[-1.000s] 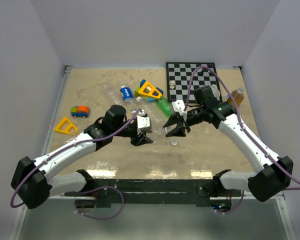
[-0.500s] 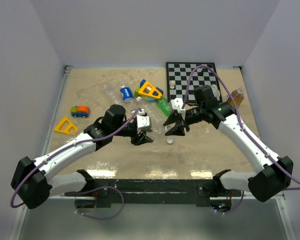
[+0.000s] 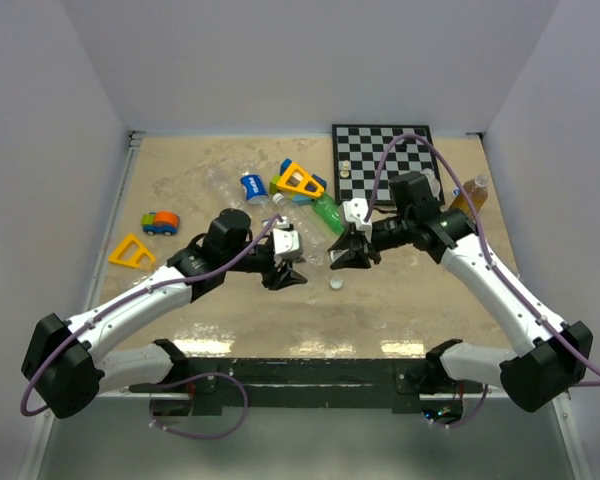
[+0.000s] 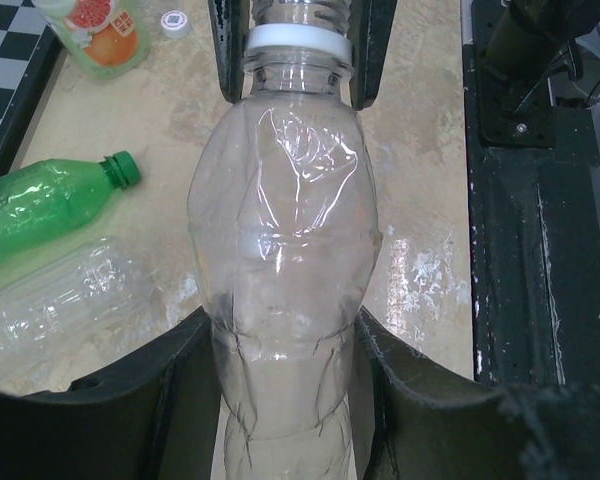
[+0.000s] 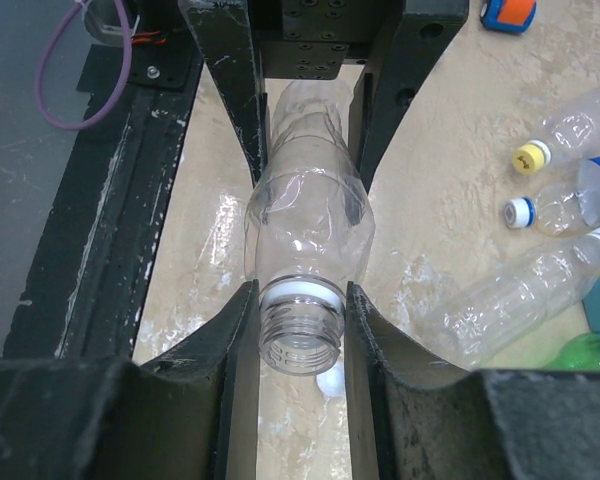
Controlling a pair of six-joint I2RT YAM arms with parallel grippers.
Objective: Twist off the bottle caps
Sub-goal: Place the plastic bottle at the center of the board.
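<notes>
Left arm, stretched low toward centre: left gripper clamped around clear bottle body. Right arm, elbow raised: right gripper pinching its bare neck, jaws narrower than before. White cap loose on table beneath, now slightly further left.

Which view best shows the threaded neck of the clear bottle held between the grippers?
Right wrist: the clear bottle points its uncapped, threaded neck at the camera. Left wrist cuts the neck off at the top edge, above the white ring. In top external it is too small to make out.
</notes>
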